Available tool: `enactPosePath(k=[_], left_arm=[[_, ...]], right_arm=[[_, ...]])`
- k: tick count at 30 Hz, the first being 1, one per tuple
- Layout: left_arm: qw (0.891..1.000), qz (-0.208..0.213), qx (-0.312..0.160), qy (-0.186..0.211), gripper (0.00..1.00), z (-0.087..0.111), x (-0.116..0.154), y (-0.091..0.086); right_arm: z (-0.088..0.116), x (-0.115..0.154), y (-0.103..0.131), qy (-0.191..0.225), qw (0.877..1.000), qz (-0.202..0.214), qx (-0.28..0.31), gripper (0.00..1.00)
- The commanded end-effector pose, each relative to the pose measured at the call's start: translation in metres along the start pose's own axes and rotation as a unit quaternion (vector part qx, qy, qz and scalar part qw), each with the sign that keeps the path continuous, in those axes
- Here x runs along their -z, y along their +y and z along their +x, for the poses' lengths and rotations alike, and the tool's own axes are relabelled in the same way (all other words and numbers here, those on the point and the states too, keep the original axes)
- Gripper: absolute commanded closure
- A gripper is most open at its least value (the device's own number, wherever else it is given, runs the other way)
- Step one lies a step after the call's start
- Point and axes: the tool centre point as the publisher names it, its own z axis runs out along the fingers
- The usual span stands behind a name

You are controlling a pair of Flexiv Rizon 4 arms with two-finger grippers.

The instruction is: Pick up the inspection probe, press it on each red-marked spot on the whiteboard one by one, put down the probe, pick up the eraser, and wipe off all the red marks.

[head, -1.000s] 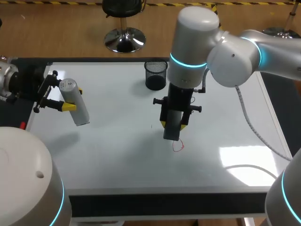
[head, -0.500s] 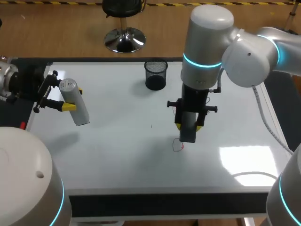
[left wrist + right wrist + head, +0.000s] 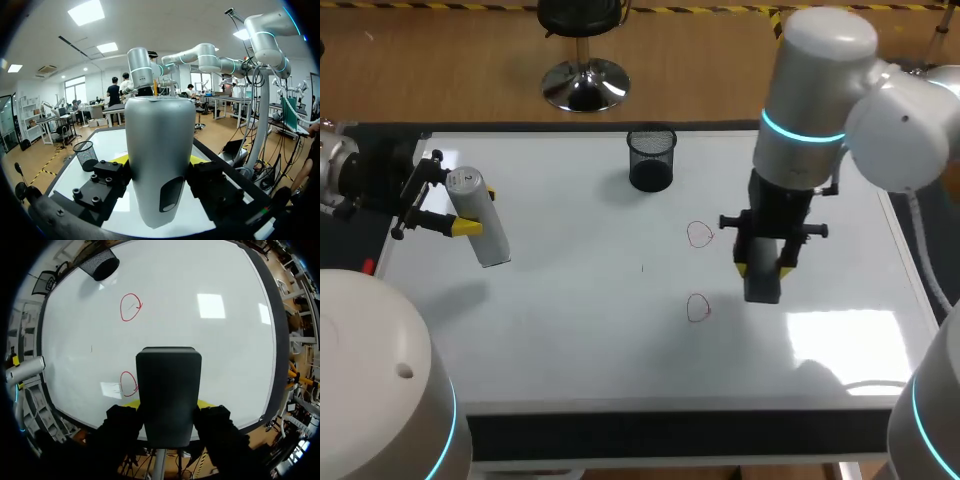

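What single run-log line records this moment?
red marks: two, unwiped | left gripper: shut on probe | right gripper: shut on eraser, beside the marks

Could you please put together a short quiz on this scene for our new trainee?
1. True or false: the right gripper is shut on the eraser.
2. How many red marks show on the whiteboard?
3. What is the left gripper shut on? A. the eraser B. the inspection probe C. nothing
Key: 1 true; 2 two; 3 B.
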Motion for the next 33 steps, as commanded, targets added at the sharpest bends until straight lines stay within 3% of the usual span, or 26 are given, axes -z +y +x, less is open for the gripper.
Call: enactPosePath(k=[1, 17, 33], left_arm=[[1.000, -0.001, -0.001, -0.001, 1.00, 0.001, 0.000, -0.002], [1.000, -0.001, -0.001, -0.001, 1.00, 0.001, 0.000, -0.002], [1.000, -0.001, -0.001, -0.001, 1.00, 0.001, 0.000, -0.002]], right_arm=[[-0.030, 0.006, -0.003, 0.028, 1.000, -0.006, -0.006, 1.00], [-0.062, 0.010, 0.001, 0.035, 0.999, -0.006, -0.003, 1.00], [-0.062, 0.010, 0.001, 0.035, 0.999, -0.006, -0.003, 1.00]])
